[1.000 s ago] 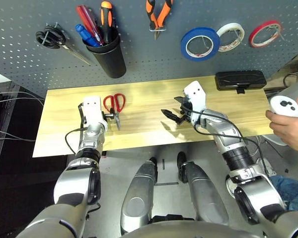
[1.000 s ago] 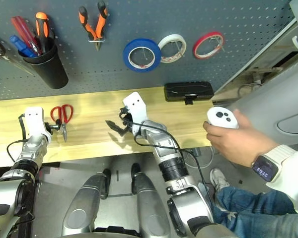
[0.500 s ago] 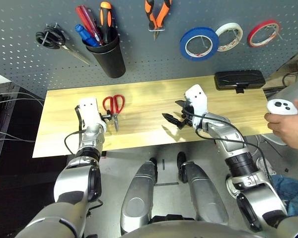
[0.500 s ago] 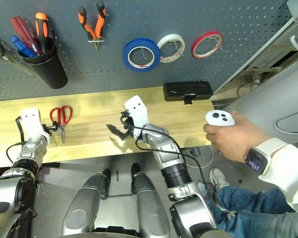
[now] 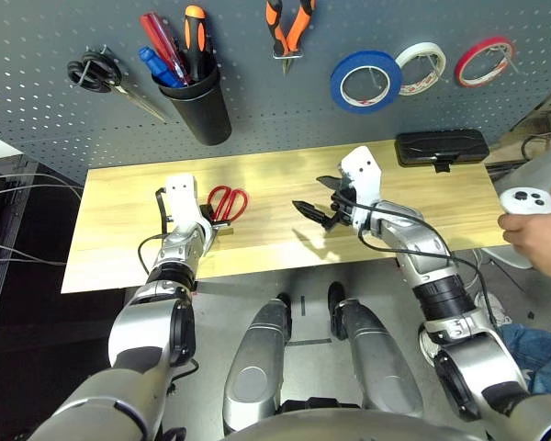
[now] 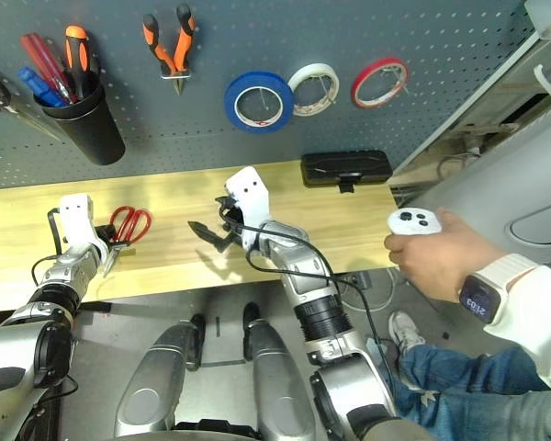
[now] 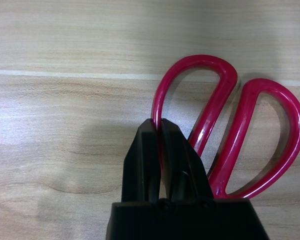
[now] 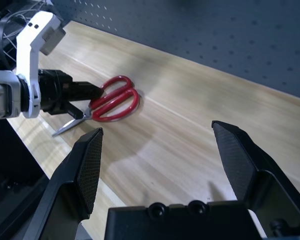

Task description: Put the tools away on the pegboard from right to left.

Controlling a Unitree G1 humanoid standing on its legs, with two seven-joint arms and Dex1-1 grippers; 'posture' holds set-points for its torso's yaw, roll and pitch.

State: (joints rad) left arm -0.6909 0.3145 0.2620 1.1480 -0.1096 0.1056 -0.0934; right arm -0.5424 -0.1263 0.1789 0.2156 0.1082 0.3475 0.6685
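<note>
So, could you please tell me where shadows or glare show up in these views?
Left wrist view: the left hand casts a soft shadow on the table, and glints run along the red-handled scissors. Right wrist view: a broad rounded shadow lies beyond the right hand.

Colours: pegboard (image 5: 257,101) dark grey, regular grid of small pale holes. Counter (image 5: 275,184) light wood grain, pale yellow. Red-handled scissors (image 7: 230,125) glossy red loops, silver blades. Wide blue tape roll (image 5: 366,81) blue with white core. White tape roll (image 5: 421,68) off-white; thin tape roll (image 5: 484,62) red. Pliers (image 5: 289,23) orange and black handles. Cup (image 5: 201,106) black, holding blue-handled screwdriver (image 5: 156,64), a red-handled one (image 5: 163,39) and an orange-and-black one (image 5: 196,32). Black-handled scissors (image 5: 96,73) with silver blades. Case (image 5: 441,147) on counter black. Left gripper (image 7: 161,150) fingers (image 7: 145,160) black, housing white; right gripper (image 8: 160,150) fingers (image 8: 87,165) black. Forearms silver. Person's hand (image 6: 441,262) holds white controller (image 6: 413,220), dark watch, white sleeve, blue jeans.
</note>
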